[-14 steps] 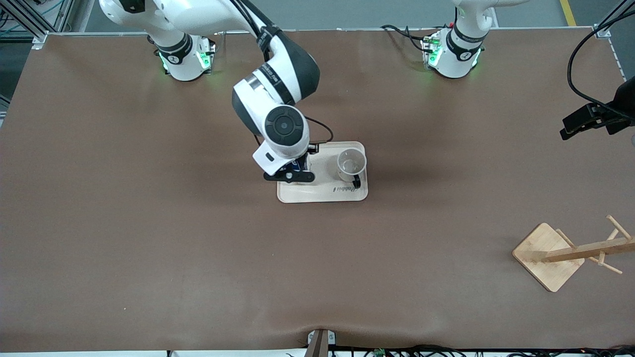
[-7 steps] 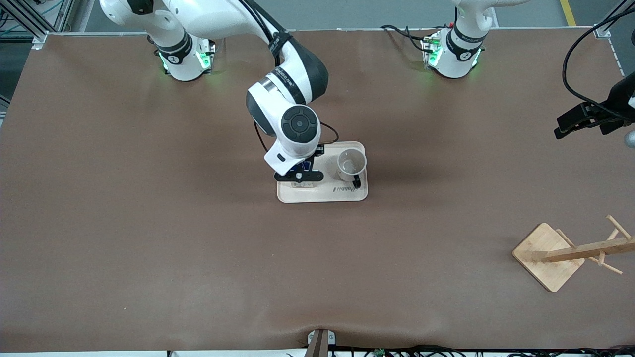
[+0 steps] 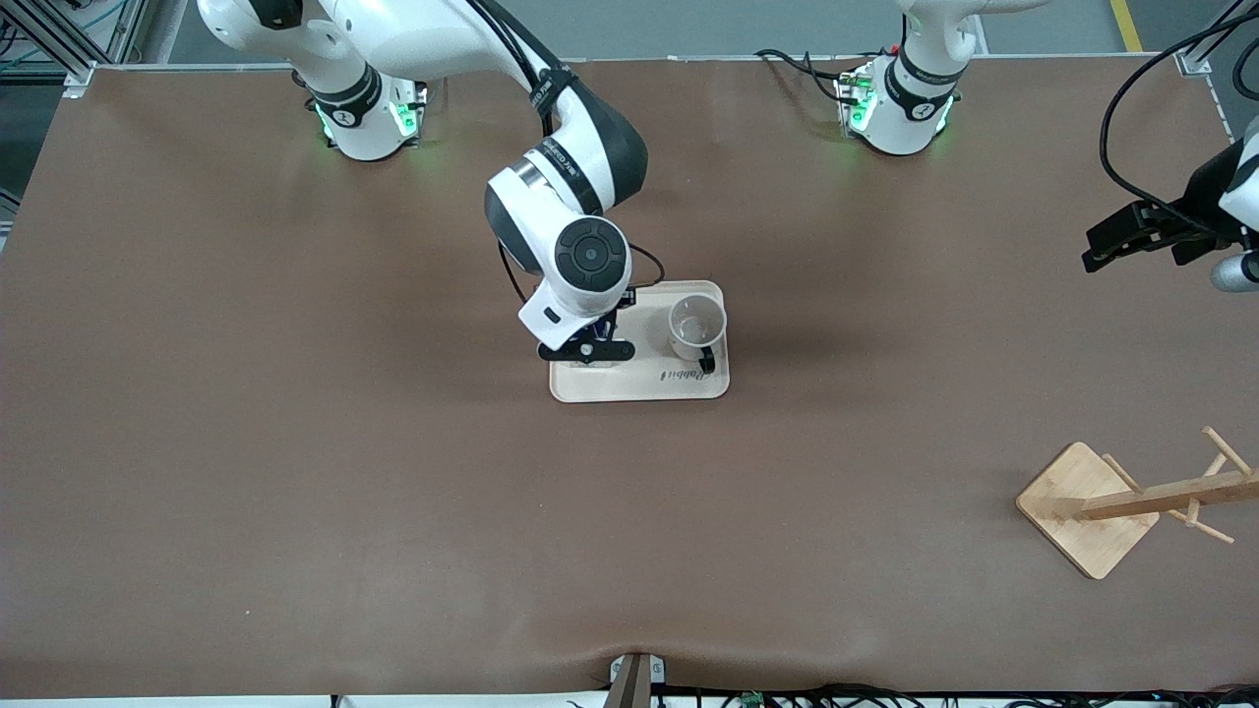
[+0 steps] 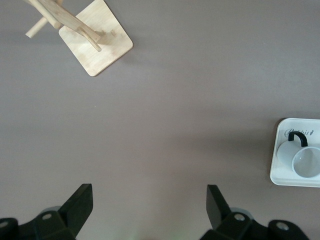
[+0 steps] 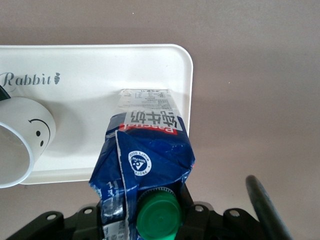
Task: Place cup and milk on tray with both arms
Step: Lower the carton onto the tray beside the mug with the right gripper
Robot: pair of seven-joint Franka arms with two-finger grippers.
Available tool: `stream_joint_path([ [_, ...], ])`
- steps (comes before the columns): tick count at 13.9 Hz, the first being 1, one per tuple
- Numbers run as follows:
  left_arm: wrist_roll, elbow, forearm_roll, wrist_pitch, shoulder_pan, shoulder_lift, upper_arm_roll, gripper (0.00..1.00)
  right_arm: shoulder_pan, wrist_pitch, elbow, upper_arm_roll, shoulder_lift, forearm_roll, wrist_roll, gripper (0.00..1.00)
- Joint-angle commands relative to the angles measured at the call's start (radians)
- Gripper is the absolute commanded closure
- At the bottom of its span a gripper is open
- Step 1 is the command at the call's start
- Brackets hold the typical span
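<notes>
cup (image 3: 696,326) stands on tray (image 3: 639,385); my right gripper (image 3: 587,346) grips milk (image 5: 145,165) over tray, unreleased; my left gripper (image 4: 147,210) waits, fingers wide.

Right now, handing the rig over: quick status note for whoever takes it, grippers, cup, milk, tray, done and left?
Right gripper: over the tray, shut on the milk. The carton's base looks to be on the tray at the right arm's end, not released.
Left gripper: open, empty, up over bare table at the left arm's end; that arm waits.
Cup: upright on the tray, beside the milk toward the left arm's end, apart from it.
Wooden rack: standing upright, nearer the front camera, untouched.
Done: cup placed.
Left: probably open the right gripper, lift clear, check the milk stands.
</notes>
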Motion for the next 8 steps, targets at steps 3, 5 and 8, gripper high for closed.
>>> stream_joint_path([
  [3, -0.008, -0.121, -0.012, 0.065, 0.01, -0.097, -0.012, 0.0, -0.003, 0.008, -0.016, 0.003, -0.008, -0.015, -0.015, 0.0],
  [5, -0.009, -0.117, -0.011, 0.065, 0.007, -0.093, -0.012, 0.0, -0.003, 0.008, -0.015, 0.003, -0.008, -0.014, -0.019, 0.0],
  [8, -0.008, -0.116, -0.011, 0.062, 0.003, -0.093, -0.012, 0.0, -0.009, 0.005, -0.013, 0.003, -0.011, -0.011, -0.021, 0.0],
])
